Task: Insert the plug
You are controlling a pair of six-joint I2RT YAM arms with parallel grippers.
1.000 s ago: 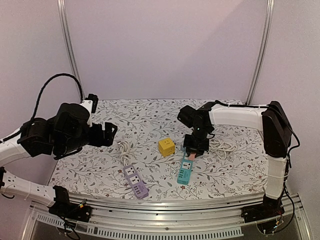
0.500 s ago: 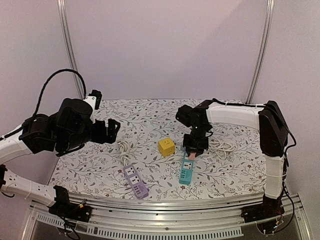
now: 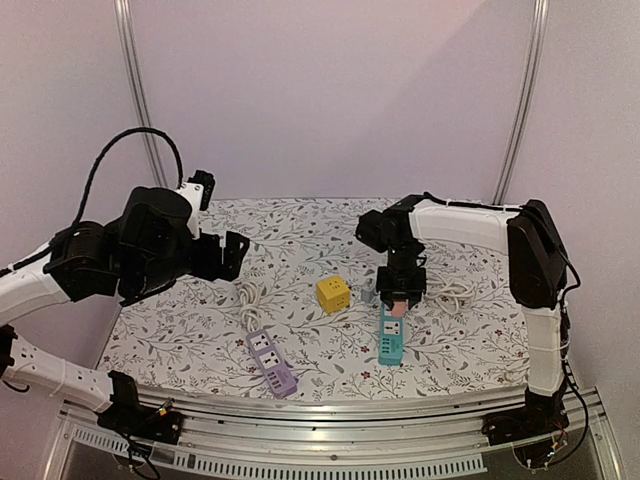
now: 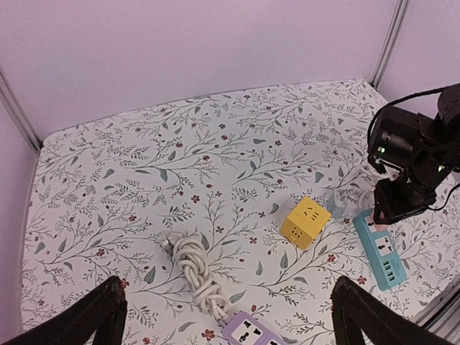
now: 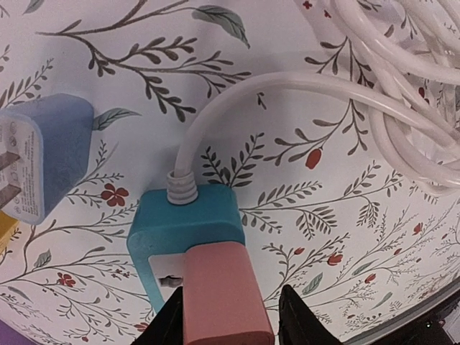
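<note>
Shows the pink plug (image 5: 226, 295) standing at the cord-end socket of the teal power strip (image 3: 390, 342), straight below the nearer right gripper (image 3: 396, 294), with jaws close on both sides, hold not discernible, and the left gripper (image 3: 226, 256) wide open, well apart.

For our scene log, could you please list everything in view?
teal power strip: 1, teal, front, right of centre.
purple power strip: 1, purple, front, left of centre.
cube socket: 1, yellow, centre.
plug: 1, pink, on the teal strip's cord end.
adapter: 1, blue, beside that end.
cord coils: 2, white, one by each strip.
tablecloth: 1, floral, under everything.
left gripper: 1, black, open, raised at left.
right gripper: 1, black, fingers flanking the plug.
</note>
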